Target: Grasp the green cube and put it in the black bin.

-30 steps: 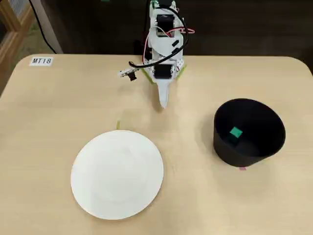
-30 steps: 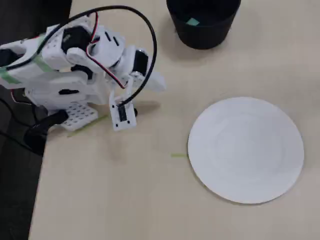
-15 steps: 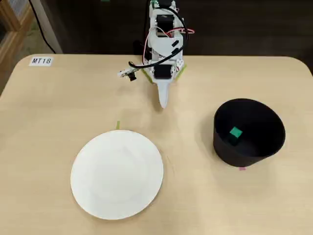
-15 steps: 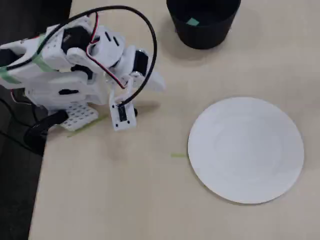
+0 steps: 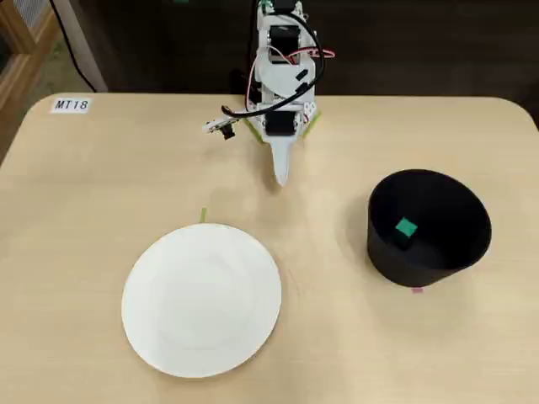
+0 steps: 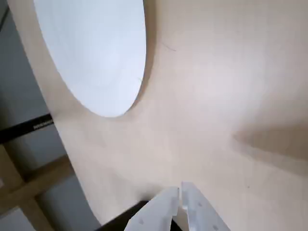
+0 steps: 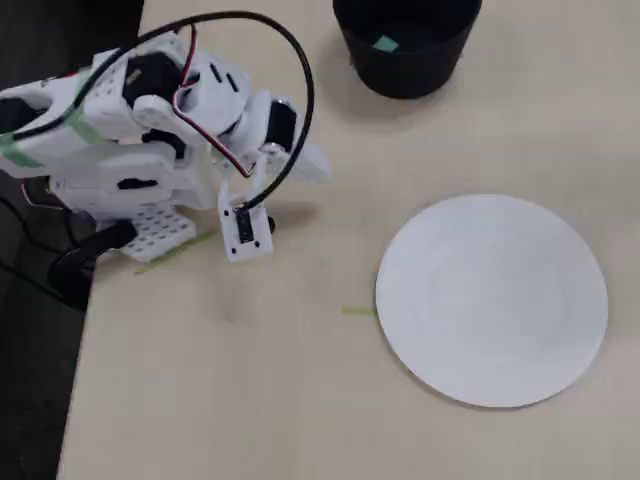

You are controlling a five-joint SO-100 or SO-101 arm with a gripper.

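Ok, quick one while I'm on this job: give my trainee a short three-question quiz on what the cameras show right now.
1. True or false: the green cube lies inside the black bin.
2. In a fixed view, which thing sits nearest the short green tape strip? A) white plate B) black bin C) MT18 label
3. In the wrist view, how do the fingers of the hand stand, and is anything between them?

Key
1. True.
2. A, the strip lies just beyond the plate's rim.
3. Closed together, with nothing between them; the hand is tucked back near the arm's base, apart from plate and bin.
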